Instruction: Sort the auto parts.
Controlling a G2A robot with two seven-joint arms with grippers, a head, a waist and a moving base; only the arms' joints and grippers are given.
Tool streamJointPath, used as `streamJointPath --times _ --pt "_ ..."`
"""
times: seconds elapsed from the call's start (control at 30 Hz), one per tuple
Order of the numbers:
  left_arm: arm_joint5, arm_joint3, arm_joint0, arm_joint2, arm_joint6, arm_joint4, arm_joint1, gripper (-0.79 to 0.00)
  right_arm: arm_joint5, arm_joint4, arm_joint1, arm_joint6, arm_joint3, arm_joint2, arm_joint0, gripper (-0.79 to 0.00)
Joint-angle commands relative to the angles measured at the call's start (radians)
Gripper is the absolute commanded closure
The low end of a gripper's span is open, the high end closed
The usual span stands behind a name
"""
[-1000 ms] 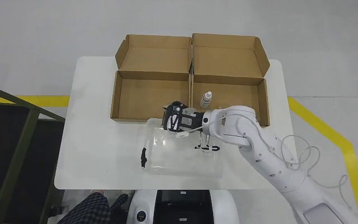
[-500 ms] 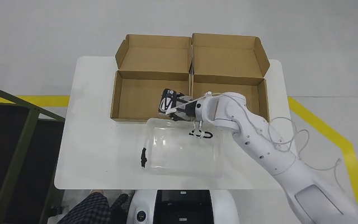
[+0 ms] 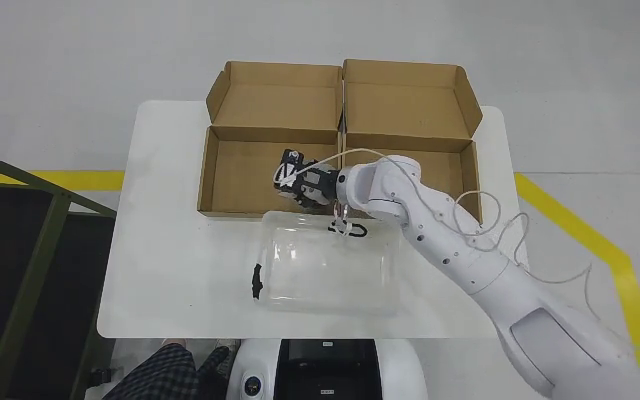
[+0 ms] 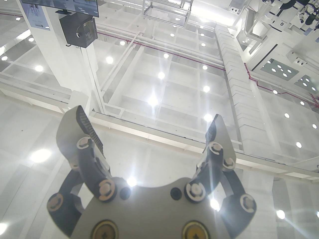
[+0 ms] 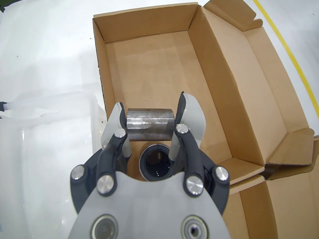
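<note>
My right gripper (image 5: pixel 151 105) is shut on a short grey metal cylinder (image 5: pixel 149 128), held crosswise between its pads. It hangs over the near right part of the left cardboard box (image 5: pixel 149 26), well above the floor. Under it, on the box floor, lies a dark ring-shaped bushing (image 5: pixel 155 159). From above, the right gripper (image 3: pixel 290 172) is over the left box (image 3: pixel 207 175). My left gripper (image 4: pixel 148 115) points up at the ceiling, open and holding nothing.
A clear plastic tray (image 3: pixel 390 290) lies in front of the boxes, with a small black part (image 3: pixel 256 281) at its left edge. The right cardboard box (image 3: pixel 440 180) stands beside the left one.
The right gripper has carried the metal cylinder from above the clear tray back and leftward over the left box.
</note>
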Motion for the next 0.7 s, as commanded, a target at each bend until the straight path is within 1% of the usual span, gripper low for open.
streamJointPath --times 0.0,0.53,0.57,0.6,0.67 --pt "0.0 0.0 0.0 0.0 0.0 0.0 0.0 -0.785 0.003 -0.002 -0.008 0.0 0.018 -0.008 0.009 0.0" --pt "0.0 0.0 0.0 0.0 0.0 0.0 0.0 -0.785 0.009 -0.012 -0.067 0.008 0.145 -0.049 0.057 0.0" --pt "0.0 0.0 0.0 0.0 0.0 0.0 0.0 -0.785 0.011 -0.013 -0.07 0.01 0.149 -0.05 0.058 -0.018" --pt "0.0 0.0 0.0 0.0 0.0 0.0 0.0 -0.785 0.011 -0.015 -0.072 0.013 0.153 -0.051 0.059 -0.062" --pt "0.0 0.0 0.0 0.0 0.0 0.0 0.0 -0.785 0.011 -0.02 -0.078 0.02 0.16 -0.055 0.062 -0.095"
